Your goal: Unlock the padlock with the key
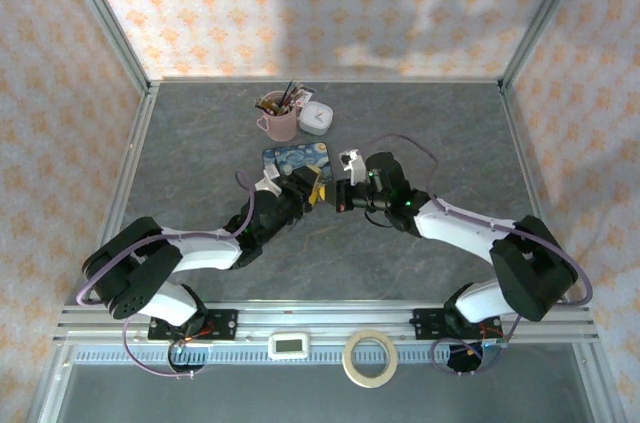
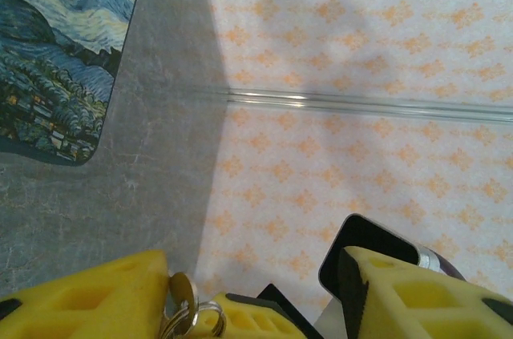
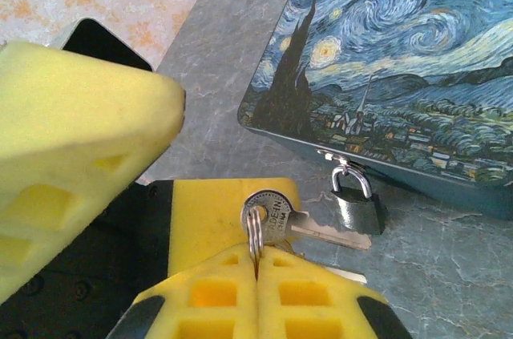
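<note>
In the right wrist view my right gripper is shut on the ring of the key. The silvery blade points right at the padlock. That small dark padlock hangs by its silver shackle from the latch of the blue Starry Night tin. My left gripper stands open around the key, whose head lies against its left finger. One left finger looms at upper left, the other lies behind the key. From above, both grippers meet at the tin.
A pink mug of brushes and a white round object stand behind the tin. A tape roll and a small timer lie on the front rail. Patterned walls enclose the grey table.
</note>
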`<state>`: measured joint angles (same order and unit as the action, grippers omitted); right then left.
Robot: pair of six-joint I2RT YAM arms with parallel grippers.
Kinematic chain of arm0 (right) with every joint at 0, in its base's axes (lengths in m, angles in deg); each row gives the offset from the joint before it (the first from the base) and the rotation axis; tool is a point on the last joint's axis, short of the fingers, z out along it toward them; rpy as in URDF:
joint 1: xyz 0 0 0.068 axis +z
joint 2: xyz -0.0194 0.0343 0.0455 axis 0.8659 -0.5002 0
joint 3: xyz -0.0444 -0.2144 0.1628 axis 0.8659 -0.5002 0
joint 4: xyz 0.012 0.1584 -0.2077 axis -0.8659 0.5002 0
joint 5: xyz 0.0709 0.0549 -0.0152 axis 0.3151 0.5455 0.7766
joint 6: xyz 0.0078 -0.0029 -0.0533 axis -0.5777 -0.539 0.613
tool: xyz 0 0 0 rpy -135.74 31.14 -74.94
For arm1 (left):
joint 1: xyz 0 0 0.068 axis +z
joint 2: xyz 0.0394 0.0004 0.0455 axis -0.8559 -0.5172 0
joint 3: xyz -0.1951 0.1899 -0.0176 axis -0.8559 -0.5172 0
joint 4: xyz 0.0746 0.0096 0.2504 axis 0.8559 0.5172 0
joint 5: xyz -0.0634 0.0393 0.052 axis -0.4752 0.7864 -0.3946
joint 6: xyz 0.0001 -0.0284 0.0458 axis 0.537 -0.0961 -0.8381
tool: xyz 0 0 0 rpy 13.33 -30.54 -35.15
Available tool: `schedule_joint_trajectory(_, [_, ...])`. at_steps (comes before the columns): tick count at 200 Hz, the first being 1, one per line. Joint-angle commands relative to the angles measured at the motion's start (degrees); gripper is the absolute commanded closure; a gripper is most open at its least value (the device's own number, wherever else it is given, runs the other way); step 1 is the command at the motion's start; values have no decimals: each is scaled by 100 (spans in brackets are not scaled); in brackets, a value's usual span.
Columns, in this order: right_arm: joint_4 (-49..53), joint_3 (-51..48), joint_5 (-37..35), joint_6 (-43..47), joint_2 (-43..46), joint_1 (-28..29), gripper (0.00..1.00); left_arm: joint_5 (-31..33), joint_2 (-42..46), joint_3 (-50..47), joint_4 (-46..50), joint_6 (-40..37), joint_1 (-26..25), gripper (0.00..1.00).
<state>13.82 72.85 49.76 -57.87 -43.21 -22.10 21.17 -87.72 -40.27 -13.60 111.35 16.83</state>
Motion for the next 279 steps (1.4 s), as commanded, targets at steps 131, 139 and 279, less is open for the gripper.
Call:
schedule_joint_trajectory(131, [711,355,472,996,-99,196,100,-212,-191,127,-503,90,-12,52])
schedule_joint_trajectory(139, [779,366,427,1018,-110,193,100,-182,-156,106,-509,80,-1,60])
schedule_joint_trajectory(279, [1272,300,-171,1286,303,135,100,5,295,34,56,-327,84,89])
